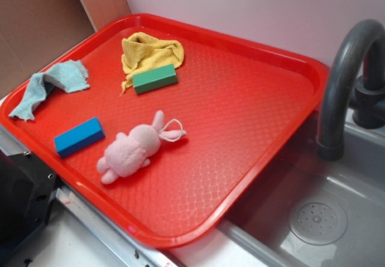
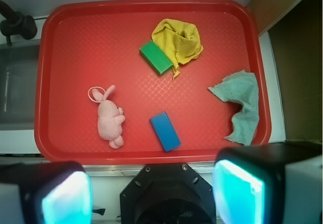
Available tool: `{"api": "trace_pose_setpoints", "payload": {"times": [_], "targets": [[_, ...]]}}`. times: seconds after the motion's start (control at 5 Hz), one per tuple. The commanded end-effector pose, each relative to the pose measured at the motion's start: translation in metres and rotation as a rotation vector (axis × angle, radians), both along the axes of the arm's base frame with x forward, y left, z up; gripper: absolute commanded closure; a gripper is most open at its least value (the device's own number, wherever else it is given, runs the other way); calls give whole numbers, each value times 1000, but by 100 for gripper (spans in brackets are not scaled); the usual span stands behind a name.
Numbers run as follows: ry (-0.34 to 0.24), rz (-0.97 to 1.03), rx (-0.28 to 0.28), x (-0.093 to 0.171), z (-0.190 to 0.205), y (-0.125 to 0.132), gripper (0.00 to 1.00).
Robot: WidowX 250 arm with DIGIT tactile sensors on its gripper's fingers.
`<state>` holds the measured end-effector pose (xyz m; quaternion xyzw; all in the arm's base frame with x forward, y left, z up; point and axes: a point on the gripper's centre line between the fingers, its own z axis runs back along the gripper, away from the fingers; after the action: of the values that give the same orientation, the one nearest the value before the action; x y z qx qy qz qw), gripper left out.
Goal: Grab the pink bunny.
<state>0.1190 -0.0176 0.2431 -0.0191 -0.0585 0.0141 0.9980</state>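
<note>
The pink bunny (image 1: 133, 149) (image 2: 109, 118) lies on its side on the red tray (image 1: 240, 98) (image 2: 75, 37), near the tray's front edge, its ears and loop string pointing toward the tray's middle. In the wrist view my gripper (image 2: 151, 196) hangs high above, off the tray's near edge, open wide with nothing between its two teal pads (image 2: 65, 199). The gripper does not show in the exterior view. The bunny sits well ahead of the jaws and to their left.
A blue block (image 1: 79, 137) (image 2: 165, 131) lies beside the bunny. A green block (image 1: 154, 78) (image 2: 156, 57) rests against a yellow cloth (image 1: 150, 52) (image 2: 179, 40). A teal cloth (image 1: 51, 86) (image 2: 239, 105) drapes over the tray's rim. A grey sink (image 1: 319, 219) with a dark faucet (image 1: 343, 68) adjoins the tray.
</note>
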Motion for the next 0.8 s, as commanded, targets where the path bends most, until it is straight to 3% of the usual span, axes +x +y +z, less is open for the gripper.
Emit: {"api": "trace_pose_setpoints", "payload": {"times": [0.0, 0.2, 0.4, 0.6], "targets": [[0, 0, 0, 0, 0, 0, 0], [-80, 51, -90, 19, -13, -8, 0], [-84, 84, -147, 35, -27, -20, 0], [-50, 88, -91, 43, -43, -43, 0]]}}
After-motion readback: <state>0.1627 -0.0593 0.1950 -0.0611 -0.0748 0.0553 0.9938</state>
